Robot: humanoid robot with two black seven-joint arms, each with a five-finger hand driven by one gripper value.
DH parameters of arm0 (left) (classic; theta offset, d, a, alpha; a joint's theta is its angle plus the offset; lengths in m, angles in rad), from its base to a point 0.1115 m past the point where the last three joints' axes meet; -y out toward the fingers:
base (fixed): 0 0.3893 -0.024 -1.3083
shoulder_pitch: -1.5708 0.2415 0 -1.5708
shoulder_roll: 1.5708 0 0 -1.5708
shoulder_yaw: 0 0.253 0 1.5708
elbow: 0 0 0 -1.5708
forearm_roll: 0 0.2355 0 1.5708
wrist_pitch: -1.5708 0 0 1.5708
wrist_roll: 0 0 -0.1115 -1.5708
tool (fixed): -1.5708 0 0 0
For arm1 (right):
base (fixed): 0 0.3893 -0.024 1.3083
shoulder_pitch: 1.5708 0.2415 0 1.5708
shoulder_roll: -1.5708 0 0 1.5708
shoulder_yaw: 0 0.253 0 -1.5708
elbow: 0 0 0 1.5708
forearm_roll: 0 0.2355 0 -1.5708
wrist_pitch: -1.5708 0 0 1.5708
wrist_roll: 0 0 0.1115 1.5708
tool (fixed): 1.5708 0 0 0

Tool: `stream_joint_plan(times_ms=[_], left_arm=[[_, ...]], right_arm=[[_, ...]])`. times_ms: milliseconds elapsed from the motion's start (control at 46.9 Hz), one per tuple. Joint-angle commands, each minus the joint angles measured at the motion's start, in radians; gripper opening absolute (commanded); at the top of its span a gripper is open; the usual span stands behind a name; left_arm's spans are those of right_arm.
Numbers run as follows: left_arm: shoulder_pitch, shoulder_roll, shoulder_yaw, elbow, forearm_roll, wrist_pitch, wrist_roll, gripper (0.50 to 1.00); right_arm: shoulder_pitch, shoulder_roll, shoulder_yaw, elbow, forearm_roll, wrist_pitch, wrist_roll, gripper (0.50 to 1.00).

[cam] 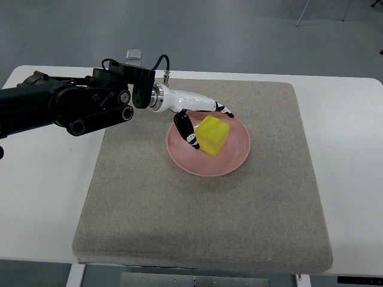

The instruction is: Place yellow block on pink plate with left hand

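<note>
1. The block point(214, 134) sits on the plate point(239, 156), near the plate's middle, with pink showing all along its near and right sides. It looks to be resting flat on the plate and not hanging in the air, though from this steep view I cannot be sure its underside is fully down.

2. The left hand point(202, 119) reaches over the plate's left rim. One finger point(187, 130) lies along the block's left face and another point(222, 109) curves past the block's far edge. The fingers bracket the block loosely, spread open.

3. The plate lies on the grey mat point(179, 221), in the mat's far half, and the mat lies on the white counter point(42, 203).

4. Judged from this, the main part of the task looks done: the block is within the plate's rim.

5. What seems left is for the hand to draw away from the plate without nudging the block off.

6. The right arm does not show.
</note>
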Motion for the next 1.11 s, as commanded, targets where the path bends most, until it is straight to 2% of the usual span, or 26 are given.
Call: stream_joint_plan(times_ms=[0,341,661,874,1087], left_arm=[[0.0,0.0,0.001,0.0,-0.001,0.0,0.0,0.988],[-0.023,0.026,-0.034,0.02,-0.017,-0.002,0.0,0.99],[-0.005,0.097,-0.061,0.173,-0.03,0.0,0.0,0.988],[0.043,0.089,-0.06,0.305,-0.05,0.008,0.0,0.988],[0.052,0.081,-0.057,0.413,-0.146,0.1,0.001,0.988]], right_arm=[[0.0,0.0,0.0,0.001,0.0,0.0,0.0,0.924],[0.0,0.0,0.0,-0.001,0.0,0.0,0.0,0.924],[0.0,0.0,0.0,-0.001,0.0,0.0,0.0,0.924],[0.0,0.0,0.0,0.001,0.0,0.0,0.0,0.924],[0.0,0.0,0.0,0.001,0.0,0.0,0.0,0.924]])
